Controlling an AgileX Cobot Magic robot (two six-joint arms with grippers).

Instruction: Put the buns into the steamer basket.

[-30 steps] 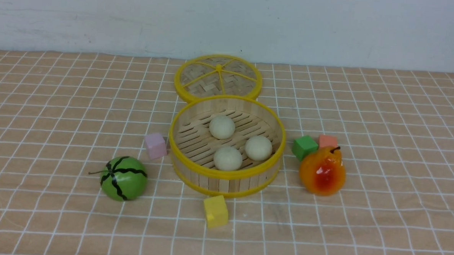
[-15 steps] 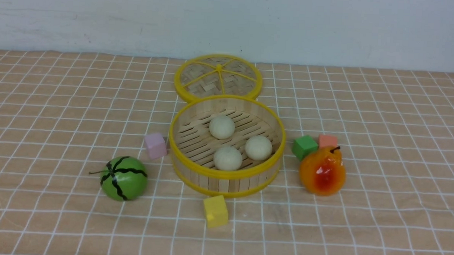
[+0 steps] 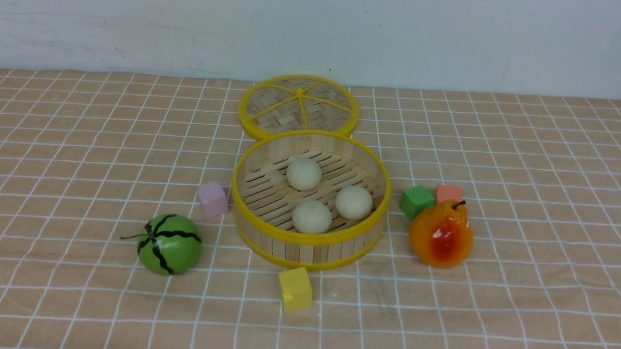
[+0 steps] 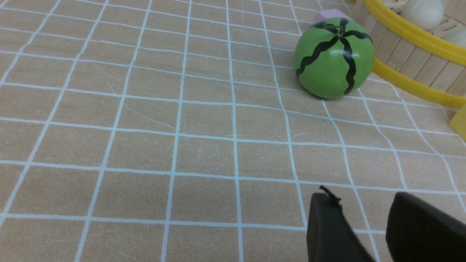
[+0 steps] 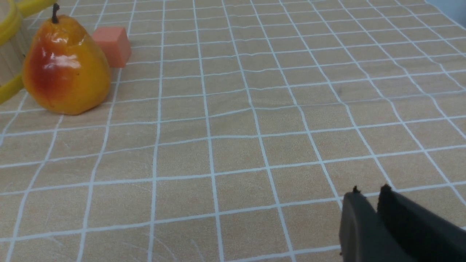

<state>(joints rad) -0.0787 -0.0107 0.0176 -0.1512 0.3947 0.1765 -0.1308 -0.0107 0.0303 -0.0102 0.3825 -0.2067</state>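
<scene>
All three buns [image 3: 312, 216] sit inside the steamer basket [image 3: 308, 236]. Left gripper [image 4: 364, 218] parted, empty; right gripper [image 5: 367, 203] nearly closed, empty. Risk: right arm clipping pear [image 3: 440, 233] (basket's 3 o'clock), jolting the basket.

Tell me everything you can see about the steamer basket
The steamer basket is round, walled with upright pale wooden strips between yellow top and bottom rims, over a slatted floor. It sits upright and uncovered on the checked cloth. Three cream buns rest inside. The lid lies just behind; whether they touch is unclear. No gripper touches the basket.
</scene>
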